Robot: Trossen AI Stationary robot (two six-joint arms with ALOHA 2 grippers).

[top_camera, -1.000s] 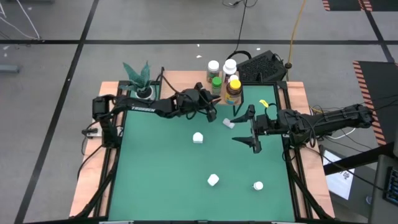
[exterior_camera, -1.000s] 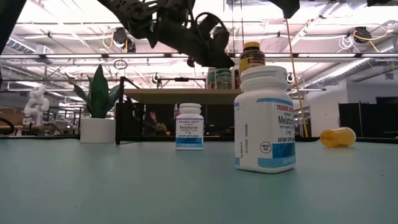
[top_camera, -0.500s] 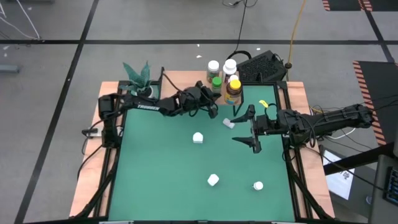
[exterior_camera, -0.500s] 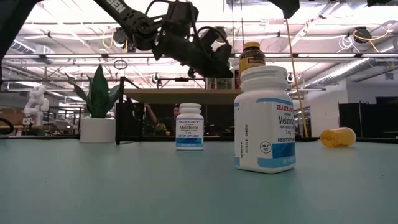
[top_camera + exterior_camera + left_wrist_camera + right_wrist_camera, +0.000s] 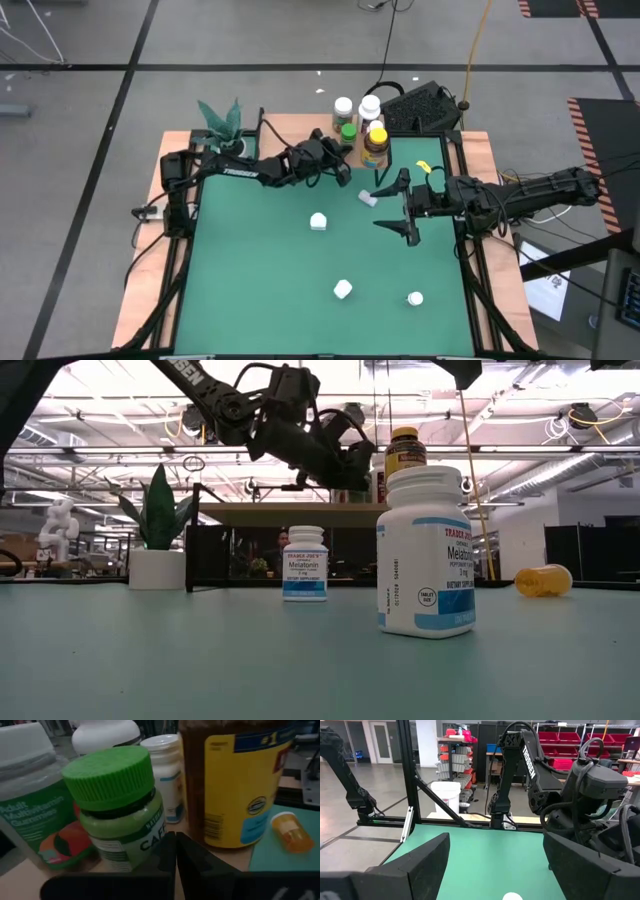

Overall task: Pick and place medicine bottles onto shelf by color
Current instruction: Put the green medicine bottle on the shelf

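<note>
The shelf stands at the table's far edge and carries a green bottle, a large amber bottle with a yellow cap, a gummies bottle and white bottles. My left gripper is shut and empty. Its tips stand low between the green and amber bottles. A small orange bottle lies on its side on the green mat. Three white bottles stand on the mat. My right gripper hovers open at the right and holds nothing. My left gripper's shut fingertips stand right at the green bottle's lower wall, coming in about level from the near side. Whether they touch it I cannot tell.
A potted plant stands at the far left corner beside the shelf's black legs. A black box sits behind the table at the far right. Open mat lies between the white bottles.
My left gripper has moved a little toward the table's far right and down, closer to the bottles on the shelf. The bottles have kept their places.
</note>
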